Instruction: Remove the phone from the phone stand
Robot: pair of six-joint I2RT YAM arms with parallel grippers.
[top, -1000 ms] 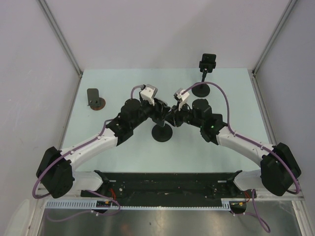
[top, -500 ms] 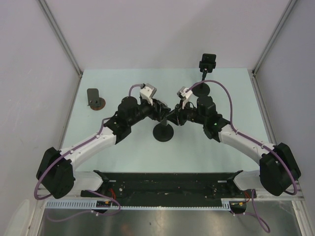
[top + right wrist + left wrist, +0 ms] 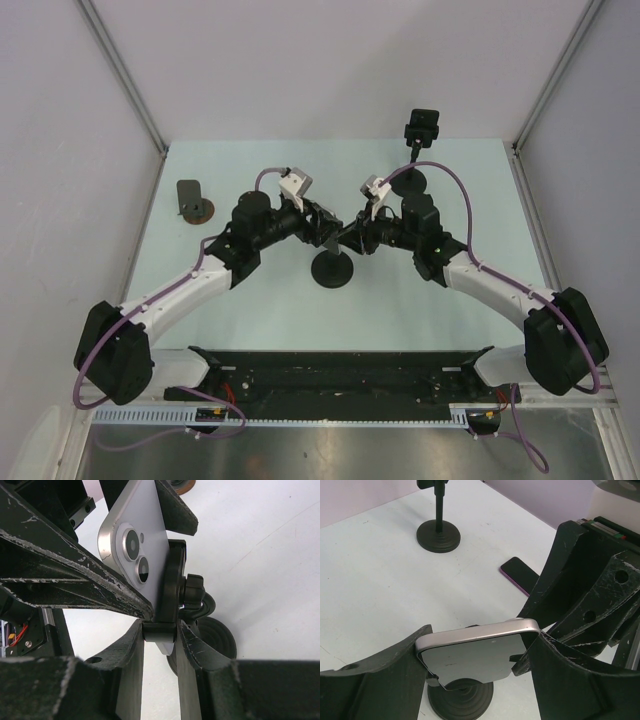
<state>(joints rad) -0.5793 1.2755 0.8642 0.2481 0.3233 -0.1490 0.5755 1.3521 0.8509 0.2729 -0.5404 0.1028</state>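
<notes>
A silver phone [image 3: 470,652] stands in the clamp of a black phone stand [image 3: 331,270] at the table's middle. My left gripper [image 3: 480,650] is shut on the phone's two side edges, above the stand's round base [image 3: 461,702]. In the right wrist view the phone's back [image 3: 131,540] with its twin lenses leans on the black clamp [image 3: 171,587]. My right gripper [image 3: 160,630] is shut on the clamp's lower bracket. In the top view the left gripper [image 3: 325,228] and the right gripper [image 3: 351,238] meet over the stand and mostly hide the phone.
A second black stand [image 3: 420,135] with an empty clamp stands at the back right, also in the left wrist view [image 3: 438,532]. A dark holder on a brown base [image 3: 190,200] is at the far left. A purple-edged phone [image 3: 520,575] lies flat on the pale table [image 3: 480,200].
Both grippers have stayed almost still, the left wrist drawing slightly left. Both grippers stay closed at the stand's top.
</notes>
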